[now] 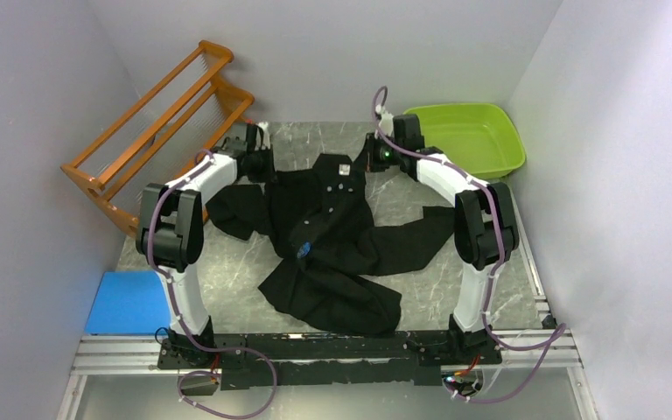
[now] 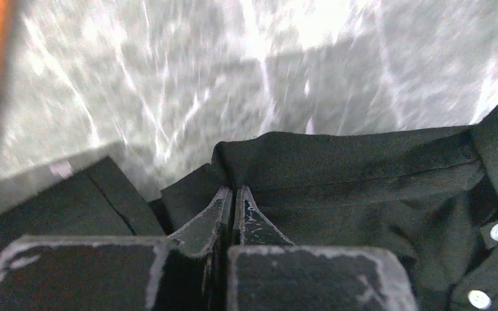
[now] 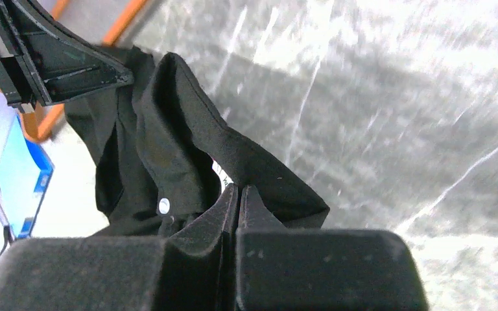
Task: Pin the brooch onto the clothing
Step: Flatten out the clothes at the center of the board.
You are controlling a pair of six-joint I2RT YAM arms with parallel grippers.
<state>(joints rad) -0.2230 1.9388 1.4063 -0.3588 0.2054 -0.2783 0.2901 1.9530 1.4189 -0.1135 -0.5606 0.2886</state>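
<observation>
Along far shirt (image 1: 332, 245) edge, both jaws closed

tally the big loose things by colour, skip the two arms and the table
black: 1, shirt
orange: 1, rack
green: 1, tub
blue: 1, pad
total: 4

Black shirt (image 1: 332, 236) sits crumpled on the surface (image 1: 442, 284), with the left gripper (image 1: 261, 166) and right gripper (image 1: 369, 162) either side of its collar. Orange rack (image 1: 157, 122) is off to the left gripper's left, green tub (image 1: 468, 136) to the right gripper's right.
</observation>
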